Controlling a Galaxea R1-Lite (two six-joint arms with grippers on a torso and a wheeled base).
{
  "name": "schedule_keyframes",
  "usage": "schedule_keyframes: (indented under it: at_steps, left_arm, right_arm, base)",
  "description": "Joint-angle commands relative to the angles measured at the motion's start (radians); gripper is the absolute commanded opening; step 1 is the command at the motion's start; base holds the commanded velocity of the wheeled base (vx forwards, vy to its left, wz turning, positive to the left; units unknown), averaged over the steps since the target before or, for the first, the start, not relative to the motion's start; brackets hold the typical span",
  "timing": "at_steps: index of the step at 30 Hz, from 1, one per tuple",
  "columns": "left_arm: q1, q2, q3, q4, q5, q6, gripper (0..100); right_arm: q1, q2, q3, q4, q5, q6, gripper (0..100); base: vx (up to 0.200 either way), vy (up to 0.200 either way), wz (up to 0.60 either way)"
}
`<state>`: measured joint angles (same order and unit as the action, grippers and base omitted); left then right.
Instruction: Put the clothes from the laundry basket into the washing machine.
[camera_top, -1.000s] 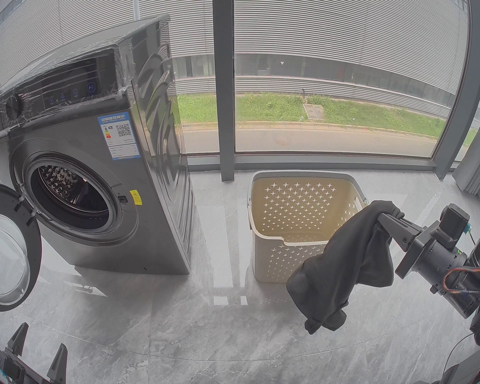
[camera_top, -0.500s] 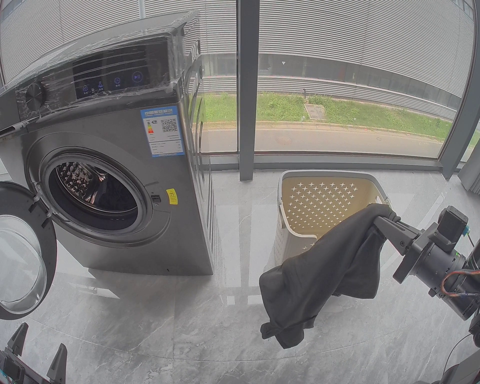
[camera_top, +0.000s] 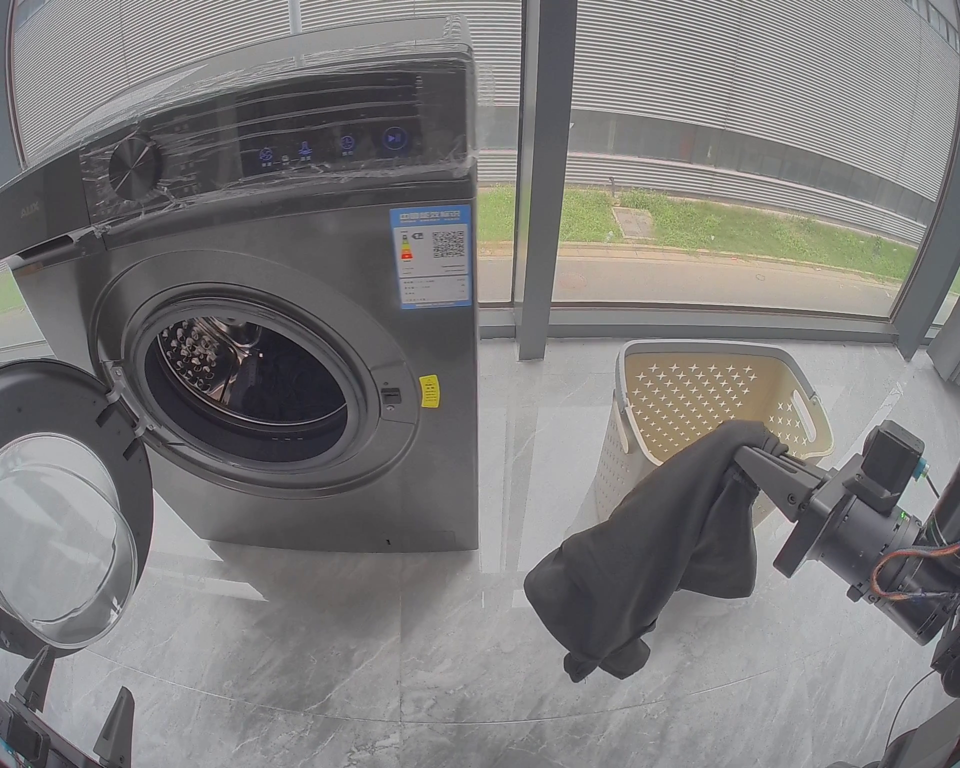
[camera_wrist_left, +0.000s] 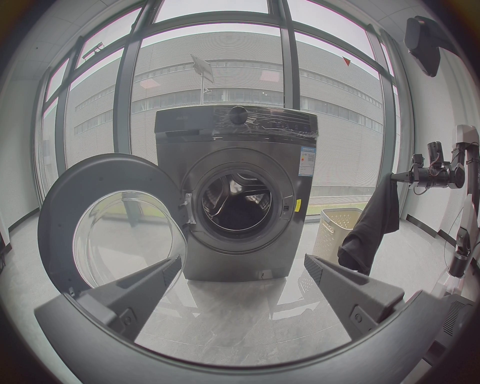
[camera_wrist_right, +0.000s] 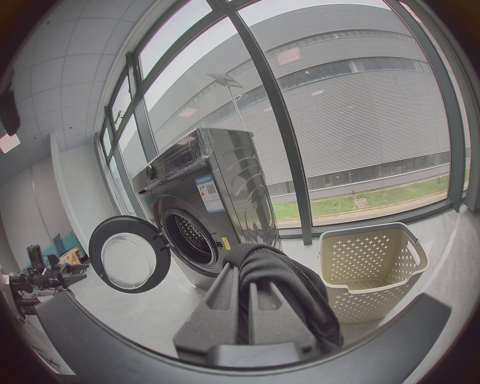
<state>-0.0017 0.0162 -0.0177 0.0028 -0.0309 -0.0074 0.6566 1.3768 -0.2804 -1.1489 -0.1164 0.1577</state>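
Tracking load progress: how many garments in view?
1: a dark garment hanging from the right end effector, in front of the laundry basket. The dark mass inside the washing machine may be more; cannot tell.

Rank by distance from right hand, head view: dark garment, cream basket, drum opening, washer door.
1. Dark grey cloth garment: clamped in the right hand.
2. Cream perforated plastic laundry basket: just behind it.
3. Grey washing machine's round drum opening: left.
4. Round glass-windowed washer door: open, farthest left.
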Motion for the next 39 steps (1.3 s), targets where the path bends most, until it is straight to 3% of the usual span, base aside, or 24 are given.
schedule_keyframes:
  at_steps: [1, 10, 16, 39]
  left_arm:
    - [0.000, -0.016, 0.016, 0.000, 0.000, 0.000, 100]
    - [0.000, -0.016, 0.016, 0.000, 0.000, 0.000, 100]
    - [0.000, -0.016, 0.016, 0.000, 0.000, 0.000, 100]
    - [0.000, -0.016, 0.016, 0.002, -0.001, 0.000, 100]
  right_arm:
    - [-0.006, 0.016, 0.001, 0.003, -0.002, 0.000, 0]
    - [-0.005, 0.018, 0.001, 0.003, 0.000, 0.000, 0]
    - [-0.005, 0.019, 0.001, 0.005, -0.002, 0.000, 0]
    - [0.003, 0.024, 0.035, 0.005, 0.006, 0.016, 0]
  base:
    - [-0.200, 0.000, 0.00]
    - [-0.200, 0.000, 0.00]
    - [0.000, 0.000, 0.00]
    - [0.000, 0.200, 0.00]
